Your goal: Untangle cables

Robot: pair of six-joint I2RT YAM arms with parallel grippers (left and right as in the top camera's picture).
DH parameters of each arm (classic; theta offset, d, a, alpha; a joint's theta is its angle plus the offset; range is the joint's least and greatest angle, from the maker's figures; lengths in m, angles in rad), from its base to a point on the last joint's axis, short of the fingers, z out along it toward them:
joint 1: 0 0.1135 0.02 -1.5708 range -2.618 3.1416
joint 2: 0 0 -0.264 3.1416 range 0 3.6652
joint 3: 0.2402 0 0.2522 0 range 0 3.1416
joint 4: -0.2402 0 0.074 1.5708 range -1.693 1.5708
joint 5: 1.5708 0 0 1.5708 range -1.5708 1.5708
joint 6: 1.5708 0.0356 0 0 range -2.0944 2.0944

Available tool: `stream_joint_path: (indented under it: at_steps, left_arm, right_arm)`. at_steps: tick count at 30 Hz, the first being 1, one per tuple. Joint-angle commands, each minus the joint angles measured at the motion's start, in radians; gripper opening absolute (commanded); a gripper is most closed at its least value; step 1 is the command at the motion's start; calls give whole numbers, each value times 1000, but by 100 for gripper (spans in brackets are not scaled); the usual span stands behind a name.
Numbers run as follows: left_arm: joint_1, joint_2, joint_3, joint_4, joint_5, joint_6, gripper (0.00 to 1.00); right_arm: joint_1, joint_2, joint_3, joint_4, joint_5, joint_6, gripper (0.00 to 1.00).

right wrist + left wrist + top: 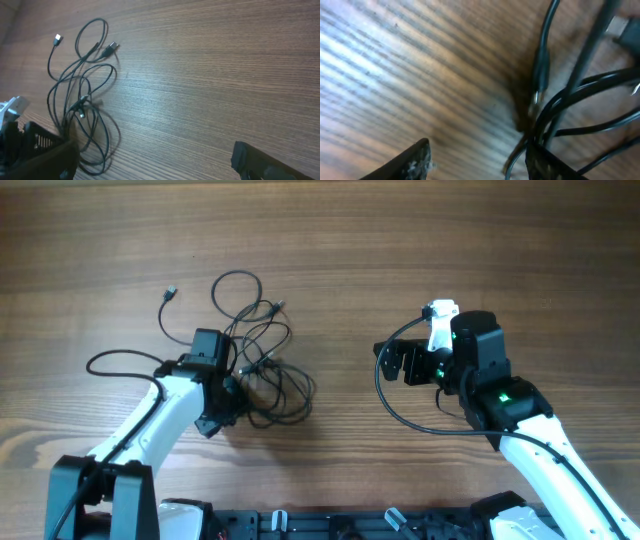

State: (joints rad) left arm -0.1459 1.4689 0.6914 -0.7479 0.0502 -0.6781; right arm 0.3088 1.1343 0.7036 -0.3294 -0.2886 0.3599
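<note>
The cables (265,365) lie as a loose tangle of thin black loops on the wooden table, left of centre. One plug end (170,293) points far left and another (278,307) lies at the top. My left gripper (232,395) is open and low at the tangle's left edge. In the left wrist view its fingers (477,146) are spread, with cable strands (570,95) crossing at the right finger and bare wood between the fingers. My right gripper (388,360) is open and empty, well right of the tangle. The right wrist view shows its fingers (152,150) wide apart and the cables (82,90) at the left.
Thicker black arm cables loop beside each arm, one on the left (120,360) and one on the right (400,405). The arms' base rail (350,525) runs along the near table edge. Bare wood (340,300) lies between the tangle and the right gripper.
</note>
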Motion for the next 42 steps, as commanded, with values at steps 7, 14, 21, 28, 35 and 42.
stream_joint_path:
  at_steps: [7,14,21,28,35,42]
  left_arm:
    - [-3,7,-13,185,-19,-51,56]
    - [-3,7,-16,241,-26,-33,55]
    - [-3,56,-19,346,-22,-33,55]
    - [-10,160,-19,356,17,-33,55]
    - [-77,193,-19,354,91,-33,51]
    - [-122,193,-19,323,187,27,59]
  right_arm:
    - [-1,8,-5,3,-17,-19,100]
    - [-1,8,-5,3,-16,-19,100]
    - [-1,8,-5,3,-17,-19,100]
    - [-1,8,-5,3,-16,-19,100]
    - [-1,8,-5,3,-17,-19,100]
    - [-1,8,-5,1,-17,-18,100]
